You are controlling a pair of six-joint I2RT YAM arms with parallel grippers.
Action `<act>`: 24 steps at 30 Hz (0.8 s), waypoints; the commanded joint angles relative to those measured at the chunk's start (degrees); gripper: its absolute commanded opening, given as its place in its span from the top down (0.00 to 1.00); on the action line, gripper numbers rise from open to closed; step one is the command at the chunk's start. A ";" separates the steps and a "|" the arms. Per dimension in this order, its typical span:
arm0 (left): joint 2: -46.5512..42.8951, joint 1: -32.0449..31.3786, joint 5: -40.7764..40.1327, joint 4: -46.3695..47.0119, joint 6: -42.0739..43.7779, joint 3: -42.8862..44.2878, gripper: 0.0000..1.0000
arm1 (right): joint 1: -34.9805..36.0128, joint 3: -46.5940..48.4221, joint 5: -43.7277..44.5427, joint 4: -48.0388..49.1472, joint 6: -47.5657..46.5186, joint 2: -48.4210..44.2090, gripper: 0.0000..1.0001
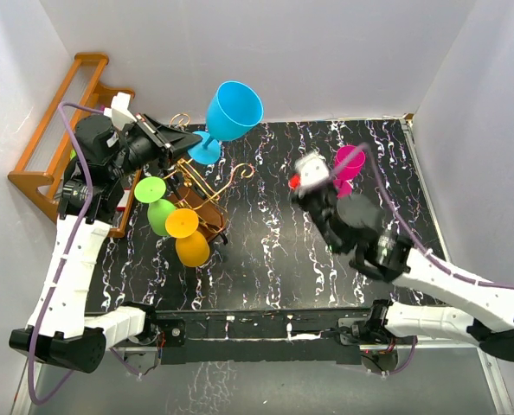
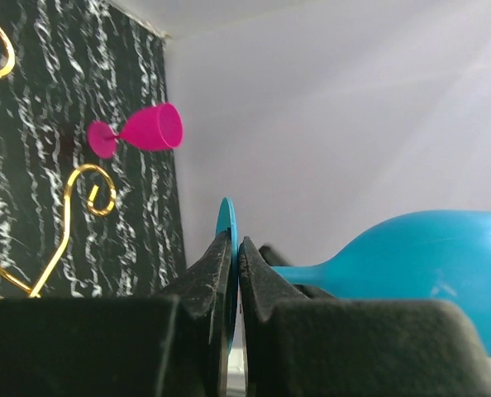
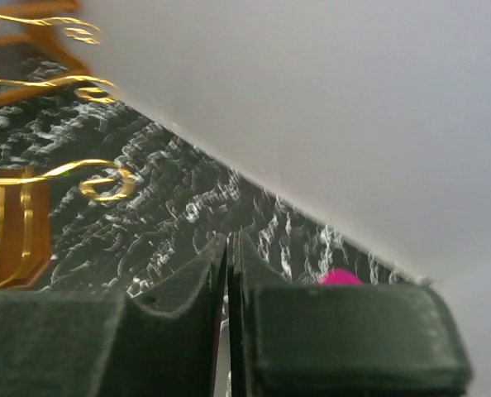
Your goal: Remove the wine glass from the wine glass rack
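A blue wine glass tilts up over the back of the wine glass rack, a gold wire stand on a brown base. My left gripper is shut on the glass's foot. In the left wrist view the fingertips pinch the blue foot disc, the bowl lies to the right, and no wire crosses the stem. A green glass and an orange glass hang from the rack. My right gripper is shut on nothing, beside a pink glass.
An orange-brown wooden stepped shelf leans at the far left wall. White walls close the black marbled table on three sides. The pink glass stands at the right rear, also peeking behind my right finger.
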 commanded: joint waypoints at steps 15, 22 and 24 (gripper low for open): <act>-1.74 -0.15 -10.50 -12.20 23.38 4.91 1.00 | -45.78 59.27 -85.78 -40.81 58.09 31.70 0.37; -1.37 -0.14 -10.95 -13.24 24.35 6.12 1.00 | -45.09 58.47 -87.86 -39.43 58.94 31.58 0.40; -1.18 -0.16 -10.84 -13.11 24.31 6.27 1.00 | -43.84 58.93 -87.24 -40.52 58.22 32.05 0.40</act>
